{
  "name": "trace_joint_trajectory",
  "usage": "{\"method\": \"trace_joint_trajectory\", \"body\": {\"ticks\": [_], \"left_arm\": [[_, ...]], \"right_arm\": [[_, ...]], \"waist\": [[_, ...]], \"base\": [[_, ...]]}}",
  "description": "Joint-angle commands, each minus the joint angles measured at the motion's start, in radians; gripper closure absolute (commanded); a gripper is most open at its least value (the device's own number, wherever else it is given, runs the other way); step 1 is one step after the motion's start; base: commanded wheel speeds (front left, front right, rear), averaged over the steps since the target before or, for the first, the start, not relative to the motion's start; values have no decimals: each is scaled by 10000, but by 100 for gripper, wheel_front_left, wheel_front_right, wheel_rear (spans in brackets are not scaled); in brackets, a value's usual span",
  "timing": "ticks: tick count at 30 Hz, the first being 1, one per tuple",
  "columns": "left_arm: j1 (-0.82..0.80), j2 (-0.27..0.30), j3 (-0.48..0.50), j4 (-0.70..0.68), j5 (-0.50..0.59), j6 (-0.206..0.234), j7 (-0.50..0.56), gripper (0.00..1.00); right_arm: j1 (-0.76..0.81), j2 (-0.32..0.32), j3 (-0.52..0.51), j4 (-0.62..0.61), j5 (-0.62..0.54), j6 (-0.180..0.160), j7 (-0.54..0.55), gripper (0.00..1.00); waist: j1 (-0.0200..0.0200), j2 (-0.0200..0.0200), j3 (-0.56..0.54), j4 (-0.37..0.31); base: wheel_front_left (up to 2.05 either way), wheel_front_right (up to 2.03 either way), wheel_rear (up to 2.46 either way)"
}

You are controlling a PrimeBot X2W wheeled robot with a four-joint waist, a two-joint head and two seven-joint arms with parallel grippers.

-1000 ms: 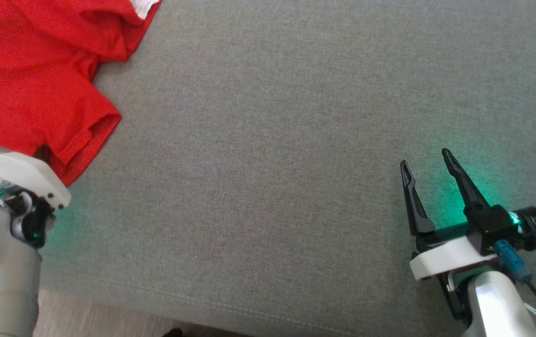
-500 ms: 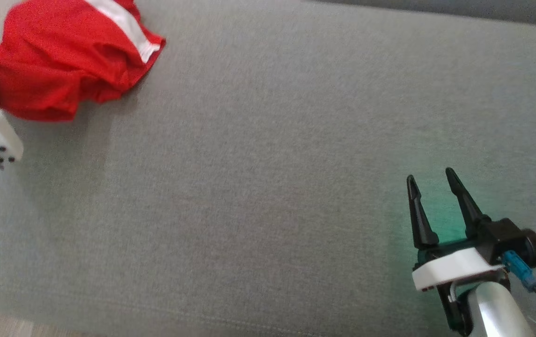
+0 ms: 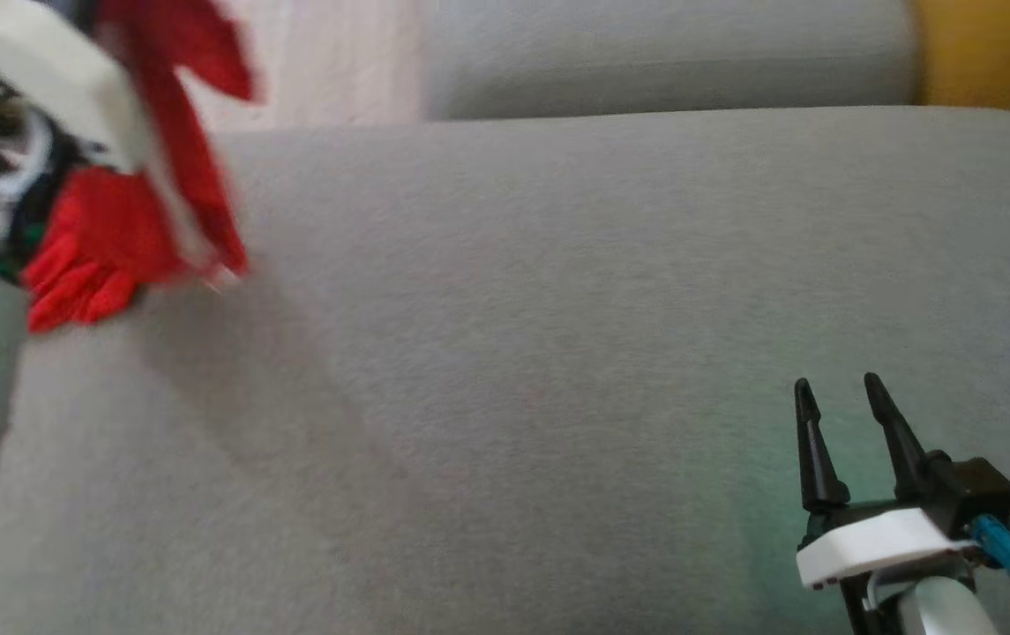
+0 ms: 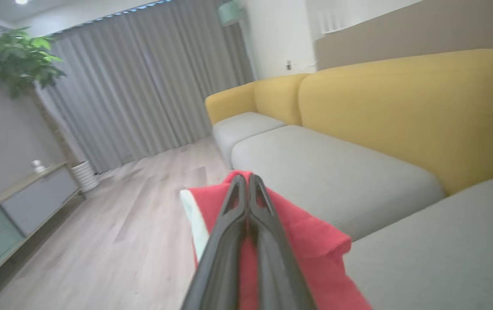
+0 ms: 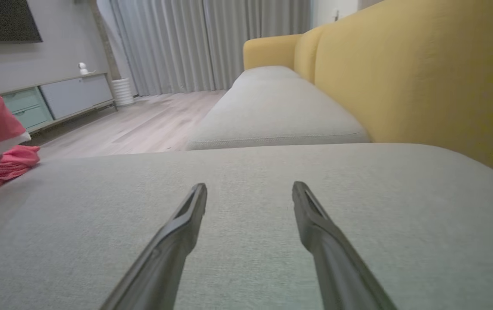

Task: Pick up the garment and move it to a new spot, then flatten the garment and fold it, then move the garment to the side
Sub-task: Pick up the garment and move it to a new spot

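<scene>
Cushion (image 3: 557, 353) grey, sofa back (image 5: 401, 64) yellow, wood floor (image 4: 121, 241) | left fingers (image 4: 229, 228) pinched on garment (image 4: 306, 241) | right fingers (image 5: 315, 224) spread wide

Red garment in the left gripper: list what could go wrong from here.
1. The left gripper is shut on one bunched fold of the red garment; the cloth might slip out.
2. It hangs near the edge of the seat cushion, so a drop could land on the floor.
3. The right gripper rests open far away, unable to help quickly.

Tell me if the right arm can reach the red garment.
Likely, at a stretch: only bare cushion lies between the open right claw and the garment in the shut left claw.
</scene>
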Motion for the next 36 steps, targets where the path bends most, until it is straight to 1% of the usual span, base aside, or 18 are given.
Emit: {"method": "trace_joint_trajectory", "body": {"ticks": [1,4,7,10,13,15,16,18,19,20,21,22,23,24,25,30,36], "left_arm": [[-651,251,127,-568,-162,20,223,100],[-591,-82,-297,-1025,-451,19,622,100],[-353,-627,-678,-1089,-594,65,657,100],[-15,-1341,-1022,-832,-667,227,331,100],[276,-2076,-1224,-146,-698,429,-362,100],[410,-2414,-1328,491,-631,520,-878,87],[410,-2414,-1328,491,-631,520,-878,87],[474,-2663,-1323,1174,-614,611,-1370,84],[463,-2723,-1308,1511,-565,663,-1614,84],[422,-2749,-1308,1848,-475,713,-1868,77],[371,-2766,-1300,2185,-396,763,-2099,73],[326,-2792,-1303,2521,-348,784,-2281,75],[274,-2823,-1294,2833,-328,792,-2455,69],[219,-2845,-1269,3114,-293,822,-2680,45],[157,-2853,-1253,3367,-236,858,-2927,0],[9,-3033,-1254,4249,-117,852,-4070,0],[299,-3286,-1370,4617,-152,673,-5196,0]], "right_arm": [[-152,-58,170,-391,60,39,-131,0],[-190,-58,212,-462,75,39,-132,0],[-359,-58,383,-550,120,39,-132,0],[-624,-58,658,-627,194,39,-132,0],[-973,-58,962,-669,316,39,-132,0],[-1228,-58,1193,-703,440,39,-133,0],[-1228,-58,1193,-703,440,39,-133,0],[-1458,-58,1383,-746,571,39,-133,0],[-1556,-58,1458,-767,625,39,-133,0],[-1634,-58,1499,-792,667,39,-133,0],[-1692,-58,1524,-812,697,39,-133,0],[-1730,-58,1529,-816,722,39,-133,0],[-1755,-58,1523,-813,739,39,-133,0],[-1765,-58,1504,-809,748,39,-133,0],[-1760,-58,1478,-800,753,39,-133,0],[-1623,-58,1199,-726,666,39,-133,0],[-1421,-58,955,-632,389,39,-133,0]], "waist": [[3,0,-260,-637],[3,0,-23,-1074],[3,0,382,-1495],[3,0,937,-1958],[3,0,1558,-2417],[3,0,1944,-2724],[3,0,1944,-2724],[3,0,2312,-3007],[3,0,2486,-3128],[3,0,2632,-3217],[3,0,2760,-3287],[3,0,2858,-3330],[3,0,2932,-3353],[3,0,2975,-3357],[3,0,2995,-3346],[3,0,2791,-2971],[3,0,2076,-2186]], "base": [[0,0,0],[0,0,0],[0,0,0],[0,0,0],[0,0,0],[0,0,0],[0,0,0],[0,0,0],[0,0,0],[0,0,0],[0,0,0],[0,0,0],[0,0,0],[0,0,0],[0,0,0],[0,0,0],[0,0,0]]}}
